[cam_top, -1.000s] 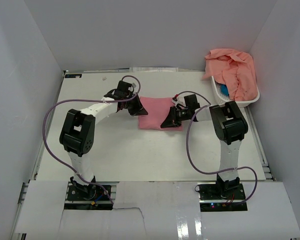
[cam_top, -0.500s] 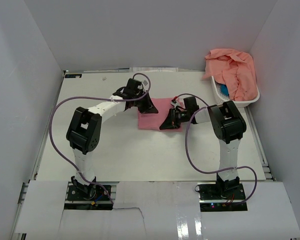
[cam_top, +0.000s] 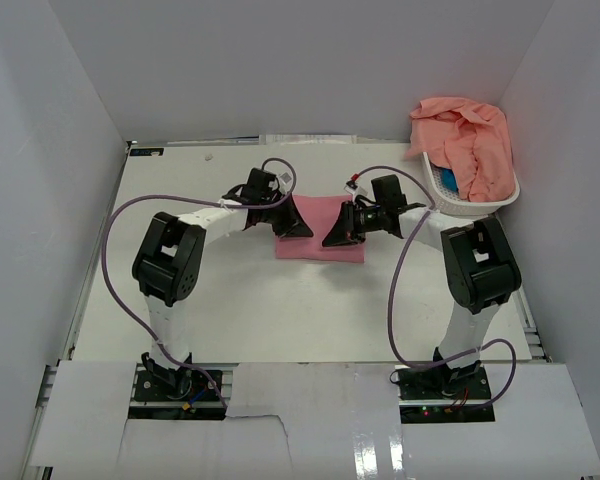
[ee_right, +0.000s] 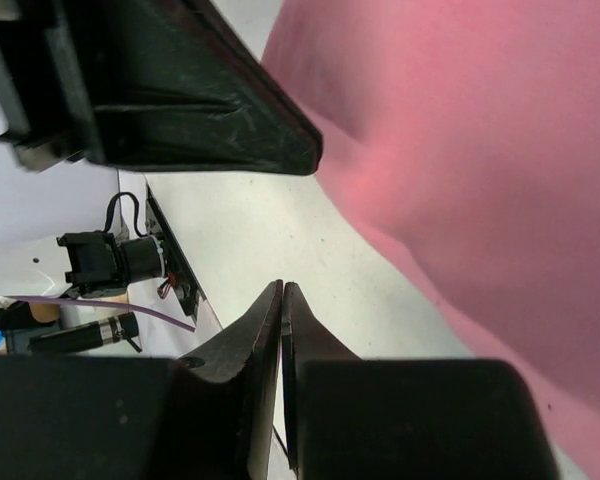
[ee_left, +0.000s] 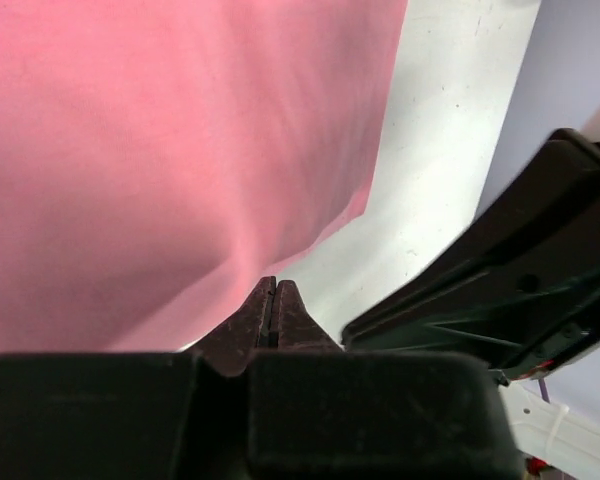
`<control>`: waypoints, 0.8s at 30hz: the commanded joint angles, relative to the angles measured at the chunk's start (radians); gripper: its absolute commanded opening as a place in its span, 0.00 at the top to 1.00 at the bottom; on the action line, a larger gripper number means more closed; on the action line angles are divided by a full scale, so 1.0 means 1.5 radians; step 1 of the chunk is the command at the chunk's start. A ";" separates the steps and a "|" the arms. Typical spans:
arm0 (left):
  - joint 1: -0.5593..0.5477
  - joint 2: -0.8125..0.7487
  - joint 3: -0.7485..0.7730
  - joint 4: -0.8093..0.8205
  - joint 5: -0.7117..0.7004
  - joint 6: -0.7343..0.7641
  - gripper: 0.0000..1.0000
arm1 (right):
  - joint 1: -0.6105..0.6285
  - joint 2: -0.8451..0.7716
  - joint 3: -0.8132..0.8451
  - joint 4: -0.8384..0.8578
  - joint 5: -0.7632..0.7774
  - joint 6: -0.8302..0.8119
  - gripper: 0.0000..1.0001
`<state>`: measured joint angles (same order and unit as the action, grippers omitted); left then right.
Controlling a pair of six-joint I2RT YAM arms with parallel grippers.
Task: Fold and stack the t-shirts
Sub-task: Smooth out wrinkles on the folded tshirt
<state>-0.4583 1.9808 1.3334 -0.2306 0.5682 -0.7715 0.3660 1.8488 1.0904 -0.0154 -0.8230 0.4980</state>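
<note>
While both arms reached in over the middle of the table (cam_top: pixel 230 300), a folded pink shirt (cam_top: pixel 318 248) lay flat between them at the centre of the overhead frame. The left gripper (ee_left: pixel 273 290) had its fingers pressed together with nothing between them, and its wrist view showed pink cloth just beyond the tips, near the shirt's edge. The right gripper (ee_right: pixel 281 292) was likewise sealed and empty, over the cloth near its edge. With jaws closed rather than pinching, the two seemed meant as blunt pushers — smoothing or squaring the fold, I judged, not lifting. At upper right, peach shirts (cam_top: pixel 470 135) were heaped over a white basket (cam_top: pixel 502 204) — so most of the folding looked undone.
</note>
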 commanded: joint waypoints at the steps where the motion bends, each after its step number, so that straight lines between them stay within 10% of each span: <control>1: 0.016 -0.020 -0.028 0.073 0.067 -0.014 1.00 | -0.003 -0.043 0.010 -0.051 0.022 -0.026 0.92; 12: 0.043 0.087 -0.117 0.228 0.169 -0.080 1.00 | -0.015 -0.073 0.006 -0.070 0.039 -0.038 0.92; 24: 0.046 -0.024 -0.080 0.015 -0.040 0.009 1.00 | -0.021 -0.088 0.009 -0.075 0.039 -0.044 0.92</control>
<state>-0.3973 2.0518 1.2110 -0.1036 0.6327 -0.8120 0.3405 1.7535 1.0901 -0.1253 -0.7586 0.4522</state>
